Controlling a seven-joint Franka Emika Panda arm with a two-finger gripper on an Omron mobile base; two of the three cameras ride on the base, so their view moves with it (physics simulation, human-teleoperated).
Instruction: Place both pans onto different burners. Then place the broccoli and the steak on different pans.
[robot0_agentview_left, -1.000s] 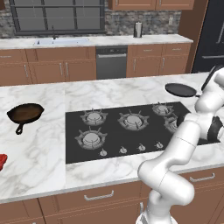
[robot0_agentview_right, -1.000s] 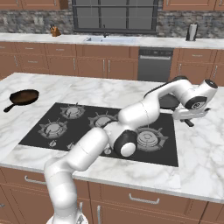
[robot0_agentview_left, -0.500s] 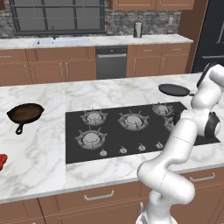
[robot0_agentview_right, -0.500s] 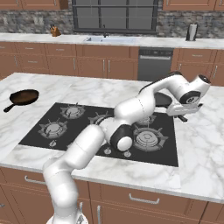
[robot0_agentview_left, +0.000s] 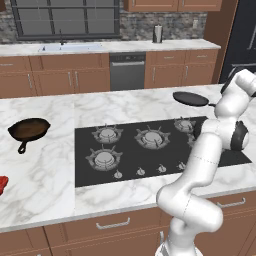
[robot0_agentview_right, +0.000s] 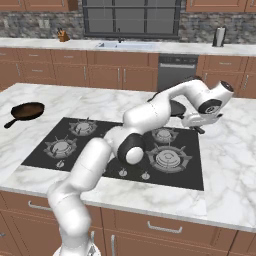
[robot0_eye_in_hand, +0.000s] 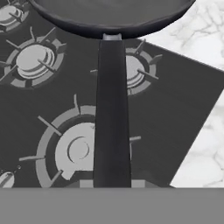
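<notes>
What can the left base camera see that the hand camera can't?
Left base view alone: the brown pan sitting on the marble counter left of the stove, a bit of the red steak at the picture's left edge, and the sink on the back counter. Hand view alone: a close look down the black pan's long handle, with a burner right beneath it. Both: the black pan and the black cooktop with its grey burners.
</notes>
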